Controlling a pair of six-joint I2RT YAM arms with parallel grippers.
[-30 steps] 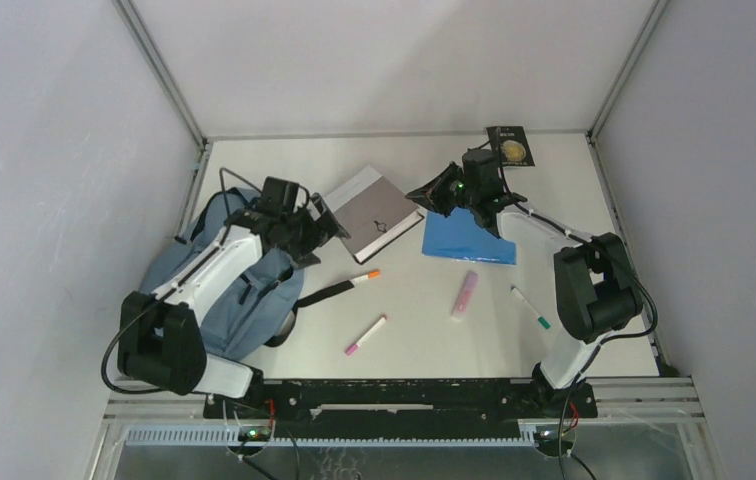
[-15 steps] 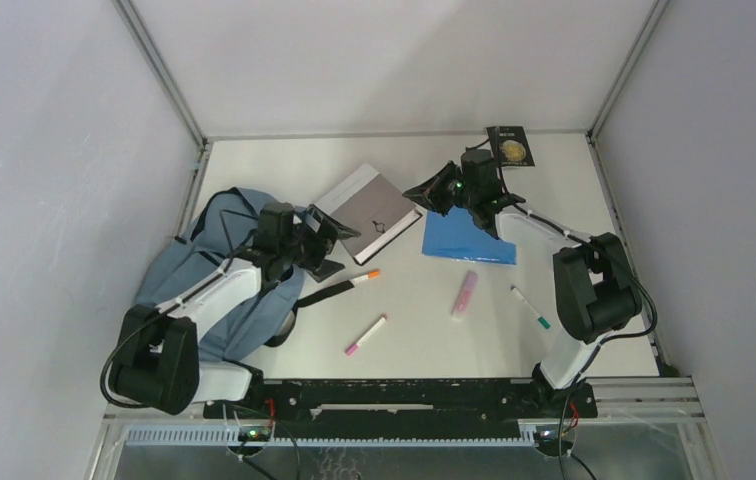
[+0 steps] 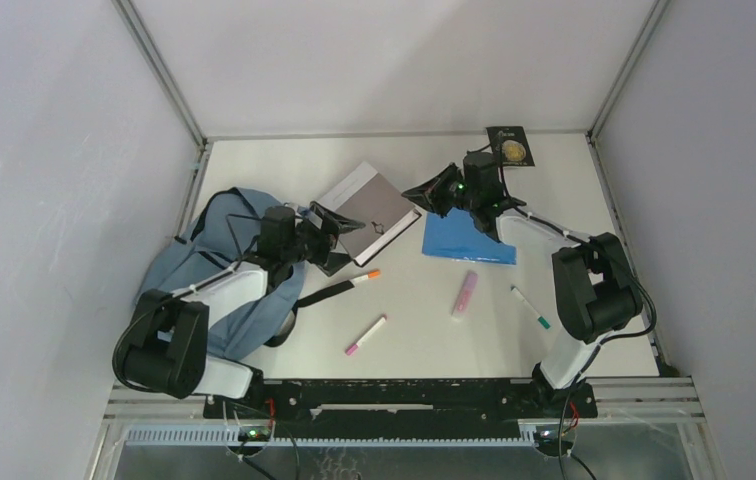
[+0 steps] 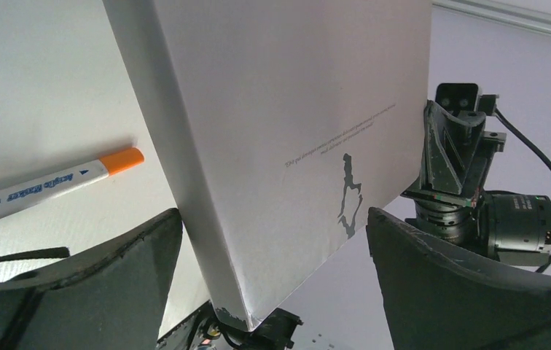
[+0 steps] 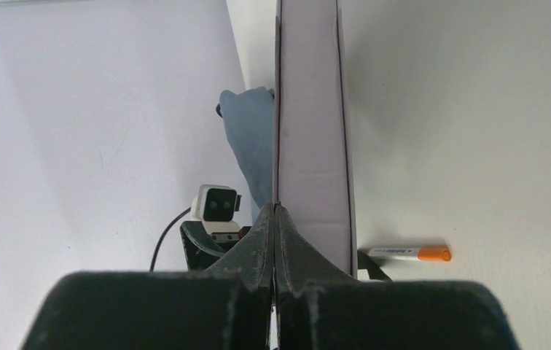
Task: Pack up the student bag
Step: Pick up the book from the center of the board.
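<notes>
The blue-grey student bag (image 3: 209, 285) lies at the left under my left arm; a bit of it shows in the right wrist view (image 5: 251, 138). A grey notebook (image 3: 369, 210) lies right of it. My left gripper (image 3: 332, 238) is open, with its jaws on either side of the notebook's near corner (image 4: 258, 182). My right gripper (image 3: 426, 196) is shut at the notebook's far right edge. In the right wrist view its tips (image 5: 275, 211) pinch the cover line of the notebook (image 5: 309, 131), which I see edge-on.
A bright blue folder (image 3: 469, 240) lies under the right arm. An orange-capped marker (image 3: 359, 279), a pink-tipped marker (image 3: 365, 335), a pink highlighter (image 3: 465, 294) and a green-tipped pen (image 3: 531, 308) lie on the table's near half. A black card (image 3: 510, 149) sits at the back right.
My left gripper has moved slightly right at the notebook, and its open jaws now straddle the near corner. The right gripper has stayed at the notebook's edge.
</notes>
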